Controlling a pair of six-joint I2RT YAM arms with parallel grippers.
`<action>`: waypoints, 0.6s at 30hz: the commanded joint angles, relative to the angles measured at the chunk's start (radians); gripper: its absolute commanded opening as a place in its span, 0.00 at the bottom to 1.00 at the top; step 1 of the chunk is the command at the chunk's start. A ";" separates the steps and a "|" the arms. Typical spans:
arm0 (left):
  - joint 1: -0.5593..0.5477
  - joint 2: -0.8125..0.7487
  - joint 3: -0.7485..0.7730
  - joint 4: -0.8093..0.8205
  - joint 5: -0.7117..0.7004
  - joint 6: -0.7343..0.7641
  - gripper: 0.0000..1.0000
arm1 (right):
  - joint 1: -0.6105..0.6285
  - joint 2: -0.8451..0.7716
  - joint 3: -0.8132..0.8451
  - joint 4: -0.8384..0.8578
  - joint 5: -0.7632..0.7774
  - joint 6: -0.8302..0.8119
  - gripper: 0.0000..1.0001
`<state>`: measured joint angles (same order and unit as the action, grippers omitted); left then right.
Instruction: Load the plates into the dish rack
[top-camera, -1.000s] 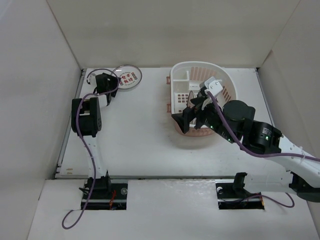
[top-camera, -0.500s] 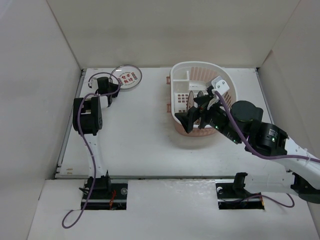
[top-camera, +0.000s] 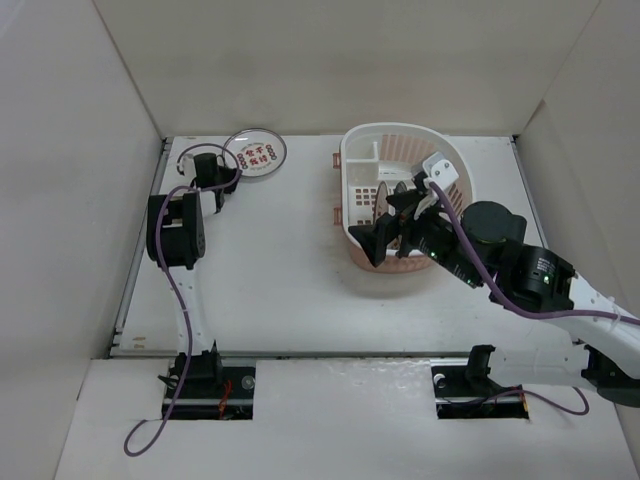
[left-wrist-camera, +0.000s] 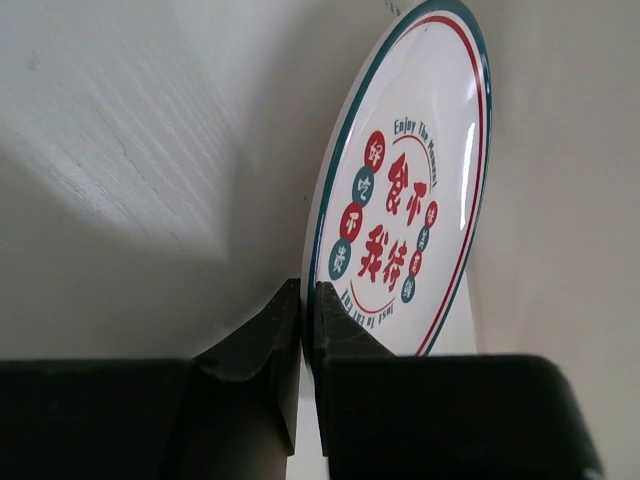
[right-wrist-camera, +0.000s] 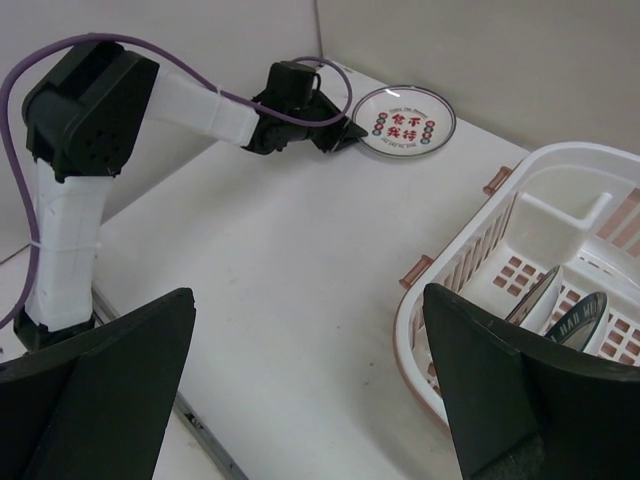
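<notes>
The left claw (left-wrist-camera: 308, 298) is pinching the rim of the plate (left-wrist-camera: 405, 220) at far left. The right claw (top-camera: 385, 228), gaping wide and empty, is hovering over the rack (top-camera: 392, 127), where two other plates (right-wrist-camera: 580, 318) are standing.

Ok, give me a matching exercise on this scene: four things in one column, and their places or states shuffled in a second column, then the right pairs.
Things:
1. plate with red characters
2. left end effector
3. right end effector
4. dish rack

Places or states:
A. open, holding nothing
B. shut on a plate's rim
C. at the far left, outside the rack
D. has two plates standing on edge inside

Pairs: 1-C, 2-B, 3-A, 4-D
</notes>
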<state>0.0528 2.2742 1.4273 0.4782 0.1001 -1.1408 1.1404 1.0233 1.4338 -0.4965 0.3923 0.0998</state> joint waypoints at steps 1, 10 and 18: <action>-0.002 -0.102 -0.046 -0.006 0.000 0.055 0.00 | 0.009 -0.005 0.013 0.088 0.031 -0.012 1.00; -0.079 -0.685 -0.546 0.135 -0.050 0.196 0.00 | -0.132 0.113 -0.032 0.292 0.039 -0.022 1.00; -0.172 -1.105 -0.680 0.110 0.029 0.368 0.00 | -0.516 0.346 0.055 0.484 -0.497 0.012 1.00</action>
<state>-0.1169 1.3205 0.7635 0.5098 0.0963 -0.8581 0.7010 1.3239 1.4155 -0.1482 0.1223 0.1078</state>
